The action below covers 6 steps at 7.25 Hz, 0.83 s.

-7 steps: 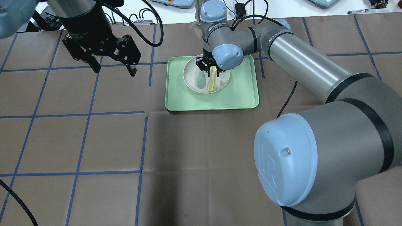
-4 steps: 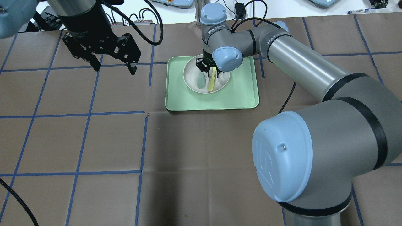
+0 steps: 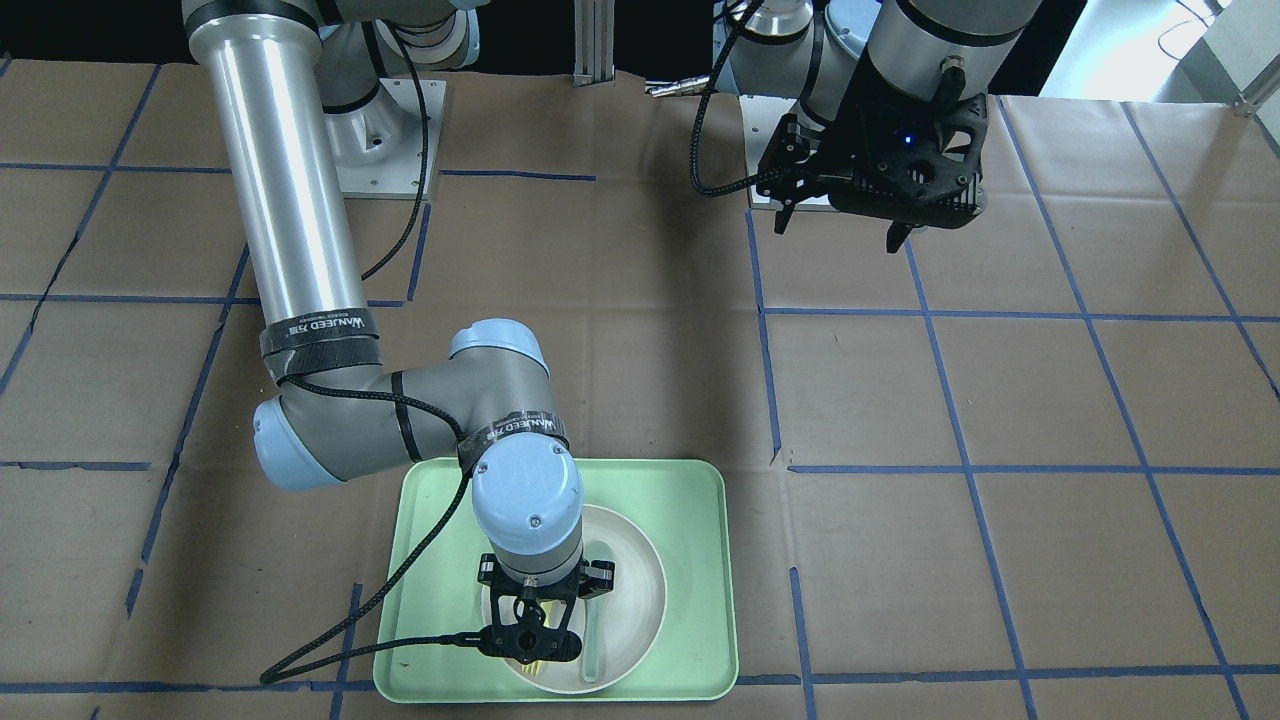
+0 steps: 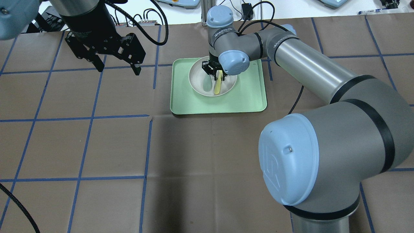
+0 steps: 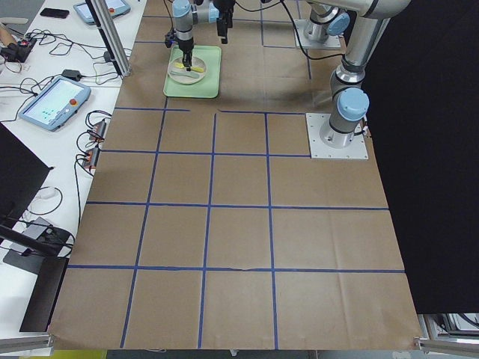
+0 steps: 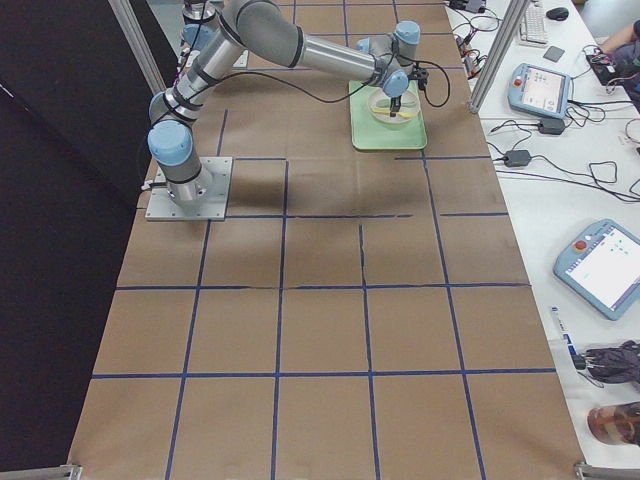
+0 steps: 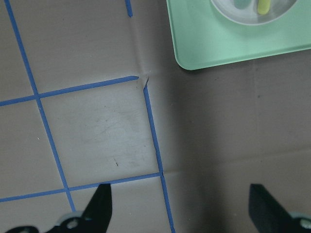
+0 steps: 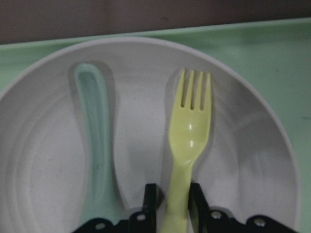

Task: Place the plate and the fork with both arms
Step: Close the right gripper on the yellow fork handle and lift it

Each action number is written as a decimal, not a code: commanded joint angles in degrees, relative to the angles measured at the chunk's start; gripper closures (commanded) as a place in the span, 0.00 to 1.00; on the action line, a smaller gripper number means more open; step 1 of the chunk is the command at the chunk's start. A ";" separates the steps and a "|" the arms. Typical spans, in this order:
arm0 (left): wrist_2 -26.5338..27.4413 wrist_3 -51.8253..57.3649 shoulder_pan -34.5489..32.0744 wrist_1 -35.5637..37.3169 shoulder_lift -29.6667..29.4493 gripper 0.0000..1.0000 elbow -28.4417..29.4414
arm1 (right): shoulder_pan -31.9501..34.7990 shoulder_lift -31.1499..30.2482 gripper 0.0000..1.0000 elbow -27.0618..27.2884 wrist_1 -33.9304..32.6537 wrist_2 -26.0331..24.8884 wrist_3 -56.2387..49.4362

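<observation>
The off-white plate (image 4: 197, 79) lies on the mint-green tray (image 4: 245, 94). The pale-yellow fork (image 4: 217, 85) lies along the plate's right half, tines away from the robot. My right gripper (image 4: 217, 75) stands straight down over the plate, closing on the fork's handle. In the right wrist view the fingers (image 8: 150, 201) stand on either side of the handle of the fork (image 8: 189, 141) over the plate (image 8: 243, 145). I cannot tell whether the tines touch the plate. My left gripper (image 4: 118, 70) is open and empty, hanging above the table left of the tray.
A grey-green spoon (image 4: 206, 84) lies in the plate left of the fork, close to my right gripper's finger; it also shows in the right wrist view (image 8: 95, 141). The tray's near corner (image 7: 218, 43) shows in the left wrist view. Brown paper with blue tape lines covers the table.
The left gripper has stayed in place, still open. The right arm's elbow has shifted a little; its gripper, the fork and the plate stay in the same place.
</observation>
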 commanded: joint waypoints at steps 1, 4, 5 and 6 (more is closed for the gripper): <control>-0.07 -0.01 0.00 0.00 0.03 0.00 0.01 | 0.00 0.00 0.84 0.00 -0.01 0.03 0.00; -0.07 -0.01 0.00 0.00 -0.05 0.00 0.01 | 0.00 -0.17 0.97 -0.78 0.16 0.03 0.00; -0.16 -0.01 0.00 0.09 -0.14 0.00 0.01 | 0.09 -0.43 0.97 -2.35 0.86 0.12 0.44; -0.16 -0.01 0.00 0.09 -0.23 0.00 0.01 | 0.26 -0.78 0.96 -3.41 3.04 0.38 0.79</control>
